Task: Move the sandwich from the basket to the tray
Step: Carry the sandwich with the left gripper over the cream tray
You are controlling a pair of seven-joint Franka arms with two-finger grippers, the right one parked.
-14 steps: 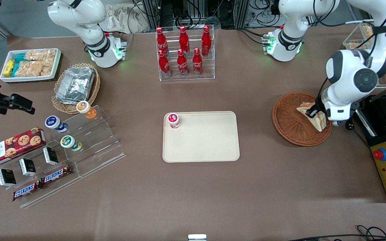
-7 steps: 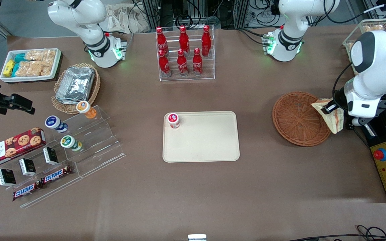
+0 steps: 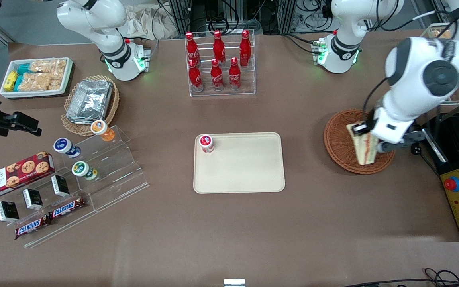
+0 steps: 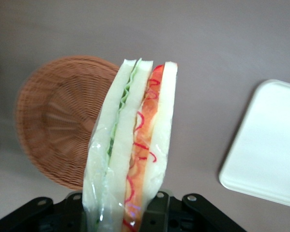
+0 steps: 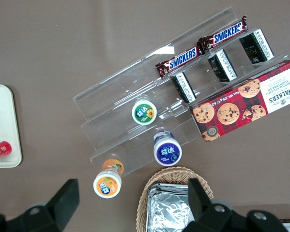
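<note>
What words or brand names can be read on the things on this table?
"SNICKERS": two chocolate bars on the clear stand.
"WALKER'S": red plaid biscuit box.
Red bottles: white script too small to read.
Sandwich, held by the claw above the basket: no text.

"SNICKERS" stands on two bars (image 5: 201, 49), and "WALKER'S" on the red cookie box (image 3: 16, 169); all lie at the parked arm's end, well apart from the gripper (image 3: 367, 137).
</note>
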